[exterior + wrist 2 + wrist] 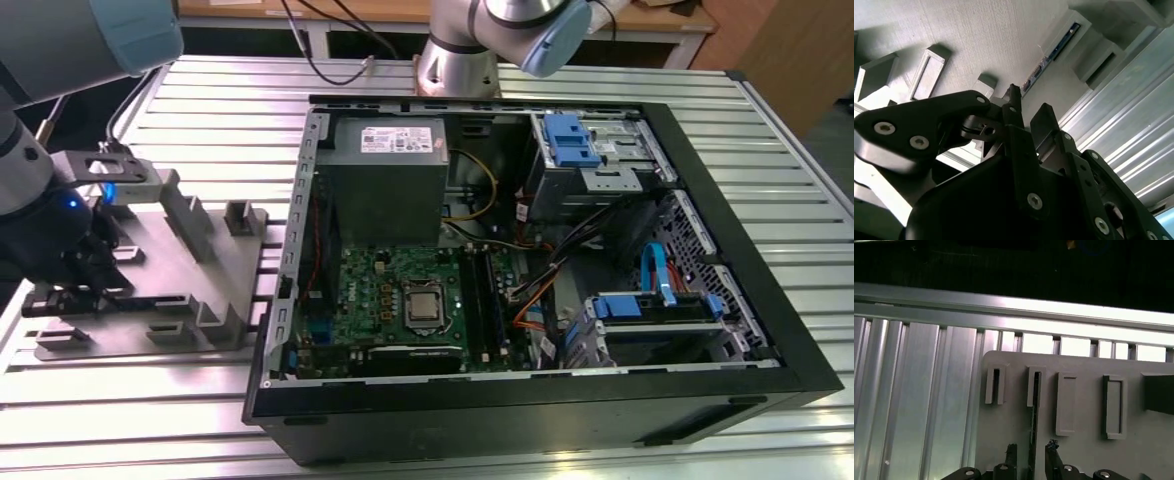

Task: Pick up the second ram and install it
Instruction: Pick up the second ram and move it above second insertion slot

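Slatted tabletop (pixel 227 90) carries the open PC case (pixel 534 410) mid-frame, with a grey tray (pixel 240 265) at the exterior view's left (its slots keep sticks on edge, easy to grab). The second ram (pixel 1033 410) stands in one slot. The end effector (pixel 1031 454) is spread, straddling the stick without pinching it.

The second ram (pixel 1032 435), a slim dark board, stands on edge in a grey tray (pixel 1084 450) slot.
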Controlling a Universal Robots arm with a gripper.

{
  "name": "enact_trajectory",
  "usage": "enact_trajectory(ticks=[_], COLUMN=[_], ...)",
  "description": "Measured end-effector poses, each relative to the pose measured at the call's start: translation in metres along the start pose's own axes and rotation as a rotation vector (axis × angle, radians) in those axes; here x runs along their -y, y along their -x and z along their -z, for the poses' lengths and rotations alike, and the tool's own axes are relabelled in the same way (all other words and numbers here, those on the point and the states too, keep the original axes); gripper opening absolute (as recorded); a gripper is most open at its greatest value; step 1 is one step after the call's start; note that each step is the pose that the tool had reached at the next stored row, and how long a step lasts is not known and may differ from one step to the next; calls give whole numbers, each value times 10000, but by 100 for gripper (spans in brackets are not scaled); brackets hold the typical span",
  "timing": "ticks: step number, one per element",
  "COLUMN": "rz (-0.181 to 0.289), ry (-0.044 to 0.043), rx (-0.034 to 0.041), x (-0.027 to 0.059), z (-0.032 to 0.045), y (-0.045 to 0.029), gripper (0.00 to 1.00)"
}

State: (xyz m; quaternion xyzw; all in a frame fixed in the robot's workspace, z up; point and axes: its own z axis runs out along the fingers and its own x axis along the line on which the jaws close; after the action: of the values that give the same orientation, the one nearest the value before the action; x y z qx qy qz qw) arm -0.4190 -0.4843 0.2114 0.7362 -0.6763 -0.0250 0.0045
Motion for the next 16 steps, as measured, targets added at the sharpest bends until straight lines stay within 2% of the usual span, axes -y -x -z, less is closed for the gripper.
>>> enact_trajectory(ticks=[3,6,16], rz=[76,79,95], ry=[3,9,9], rx=[-14,-60,-66], x=[-6,-27,-65], z=[-37,-62,-147], y=[9,18,31], gripper=[36,36,36])
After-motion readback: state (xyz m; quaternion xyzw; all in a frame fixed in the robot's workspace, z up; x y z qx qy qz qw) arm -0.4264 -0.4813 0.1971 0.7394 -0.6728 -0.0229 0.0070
